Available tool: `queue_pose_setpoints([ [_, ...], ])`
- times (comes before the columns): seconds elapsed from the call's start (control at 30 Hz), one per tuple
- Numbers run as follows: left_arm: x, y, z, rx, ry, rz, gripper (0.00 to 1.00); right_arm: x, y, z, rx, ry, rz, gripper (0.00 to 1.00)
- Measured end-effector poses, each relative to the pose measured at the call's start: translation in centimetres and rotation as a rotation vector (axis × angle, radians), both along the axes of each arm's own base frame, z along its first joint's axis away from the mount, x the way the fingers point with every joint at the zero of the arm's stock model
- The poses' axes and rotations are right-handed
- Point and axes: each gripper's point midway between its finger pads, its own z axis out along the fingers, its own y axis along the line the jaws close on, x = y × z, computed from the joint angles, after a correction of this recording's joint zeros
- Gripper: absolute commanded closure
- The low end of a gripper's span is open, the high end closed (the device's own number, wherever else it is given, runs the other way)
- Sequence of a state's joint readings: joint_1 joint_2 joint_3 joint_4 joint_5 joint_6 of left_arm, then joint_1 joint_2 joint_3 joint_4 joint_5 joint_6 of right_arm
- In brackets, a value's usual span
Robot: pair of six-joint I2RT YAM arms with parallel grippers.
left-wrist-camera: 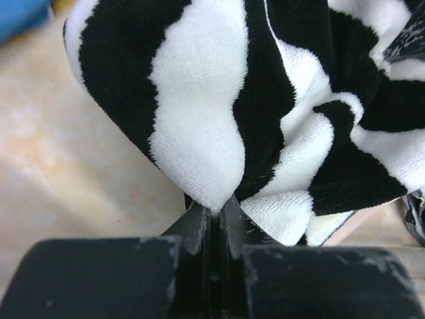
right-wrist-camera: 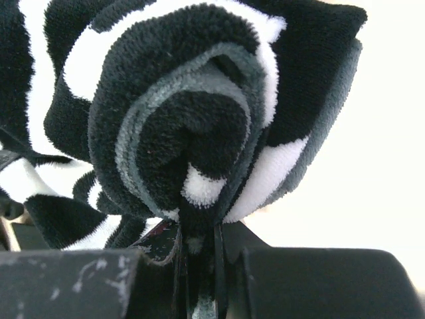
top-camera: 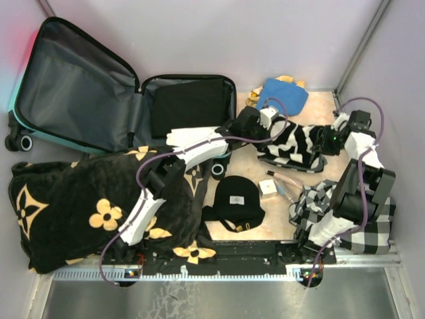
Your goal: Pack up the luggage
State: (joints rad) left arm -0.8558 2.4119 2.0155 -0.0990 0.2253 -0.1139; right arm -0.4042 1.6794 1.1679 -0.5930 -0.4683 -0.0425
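Observation:
The luggage (top-camera: pixel 73 80) lies open at the back left, grey lining up, with a black folded item (top-camera: pixel 189 106) in its right half. A black-and-white zebra-striped fleece cloth (top-camera: pixel 292 143) hangs stretched between both grippers, right of the luggage. My left gripper (top-camera: pixel 264 136) is shut on the cloth's left end; the left wrist view shows the jaws (left-wrist-camera: pixel 216 209) pinching a white edge of the cloth (left-wrist-camera: pixel 192 100). My right gripper (top-camera: pixel 320 141) is shut on the right end, where the right wrist view shows bunched folds (right-wrist-camera: pixel 166 100) clamped at the fingertips (right-wrist-camera: pixel 199 229).
A big black blanket with tan flowers (top-camera: pixel 86 206) fills the near left. A black beanie (top-camera: pixel 234 199) and a small white box (top-camera: pixel 267 187) lie in the middle. A black-and-white checked cloth (top-camera: pixel 345 212) sits near right. A blue item (top-camera: pixel 282 93) lies at the back.

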Motion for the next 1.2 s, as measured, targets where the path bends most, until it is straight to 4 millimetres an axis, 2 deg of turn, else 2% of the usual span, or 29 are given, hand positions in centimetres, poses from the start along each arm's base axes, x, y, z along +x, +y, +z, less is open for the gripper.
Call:
queue_pose_setpoints([
  [0.07,0.4,0.1,2.0,-0.01,-0.059,-0.005,1.0,0.5,-0.1,2.7,-0.018,-0.065,-0.001,1.0],
  [0.13,1.0,0.4,4.9,-0.033,-0.123,-0.005,1.0,1.2,0.0,5.7,-0.03,-0.138,0.0,1.0],
  [0.2,1.5,1.0,8.7,-0.073,-0.188,0.0,1.0,2.2,0.4,8.9,-0.039,-0.218,0.01,1.0],
  [0.3,2.5,3.2,15.0,-0.137,-0.269,0.019,1.0,3.7,1.8,12.9,-0.038,-0.317,0.034,1.0],
  [0.4,3.8,7.0,19.9,-0.172,-0.337,0.062,1.0,5.4,5.8,16.0,-0.021,-0.406,0.111,1.0],
  [0.5,5.1,11.7,22.5,-0.163,-0.385,0.121,1.0,6.4,10.6,18.5,-0.009,-0.475,0.211,1.0],
  [0.63,6.6,17.2,23.6,-0.12,-0.422,0.201,1.0,7.9,16.8,21.7,-0.002,-0.567,0.335,1.0],
  [0.77,8.0,22.0,23.0,-0.06,-0.434,0.286,1.0,10.5,22.2,23.6,0.014,-0.634,0.434,1.0],
  [0.87,8.6,25.6,22.0,-0.005,-0.435,0.357,1.0,12.6,25.6,22.9,0.027,-0.639,0.487,1.0],
  [1.07,10.6,32.9,20.6,0.088,-0.441,0.511,1.0,16.2,32.6,19.2,0.034,-0.613,0.569,1.0],
  [1.2,12.4,38.2,19.9,0.116,-0.427,0.624,1.0,17.9,37.3,17.6,0.042,-0.639,0.608,1.0],
])
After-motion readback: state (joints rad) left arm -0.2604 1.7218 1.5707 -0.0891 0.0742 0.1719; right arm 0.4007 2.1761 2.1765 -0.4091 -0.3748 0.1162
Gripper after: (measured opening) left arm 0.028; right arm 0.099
